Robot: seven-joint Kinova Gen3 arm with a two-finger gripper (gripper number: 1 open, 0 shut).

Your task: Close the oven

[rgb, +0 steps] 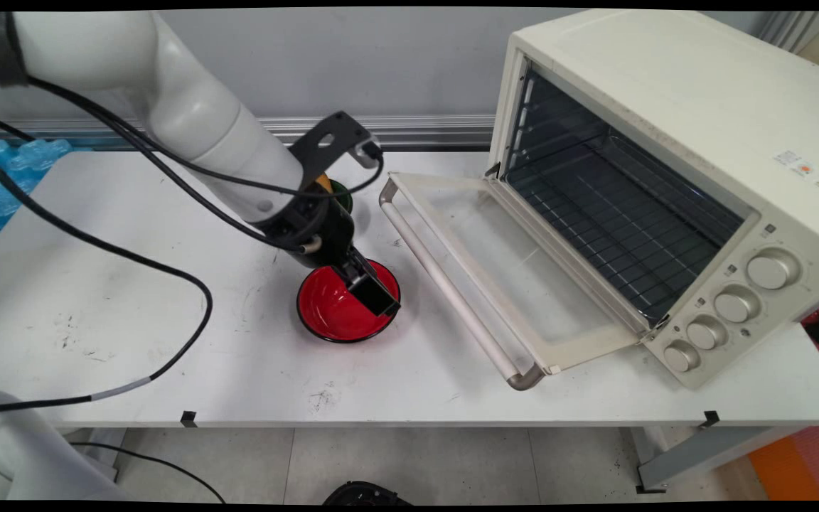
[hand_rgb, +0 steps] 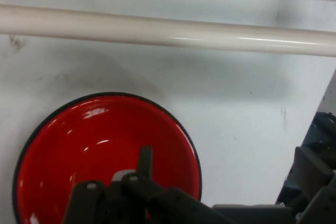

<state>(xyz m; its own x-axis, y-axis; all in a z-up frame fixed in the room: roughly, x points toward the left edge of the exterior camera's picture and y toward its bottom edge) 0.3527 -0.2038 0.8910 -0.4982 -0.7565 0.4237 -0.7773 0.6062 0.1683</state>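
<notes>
Main view: tool (rgb: 374, 293) low over a red bowl (rgb: 331, 313) on the white table (rgb: 132, 299), tip at the bowl's rim on the side facing the toaster oven (rgb: 665, 185). Bowl directly beneath, most of its red inside spread away from the oven side. Round, so no long axis to line up with. A second arm partly in view at the bottom left.

Hand view: one dark finger (hand_rgb: 144, 162) seen inside the bowl (hand_rgb: 94, 150), against the red inner wall near the black rim; the other side of the linkage at the bottom right, outside the bowl over bare table. Looks like a straddle of the rim, but whether the fingers pinch it or stand apart: cannot tell from either view.

Just beyond the tool, the oven's dropped door (rgb: 509, 277) lying open and flat toward the bowl, its pale handle bar (hand_rgb: 168, 30) crossing the top of the hand view. Behind the tool, partly hidden by the arm, a dark green thing (rgb: 342, 190) with a bit of orange on it, too covered to name.
</notes>
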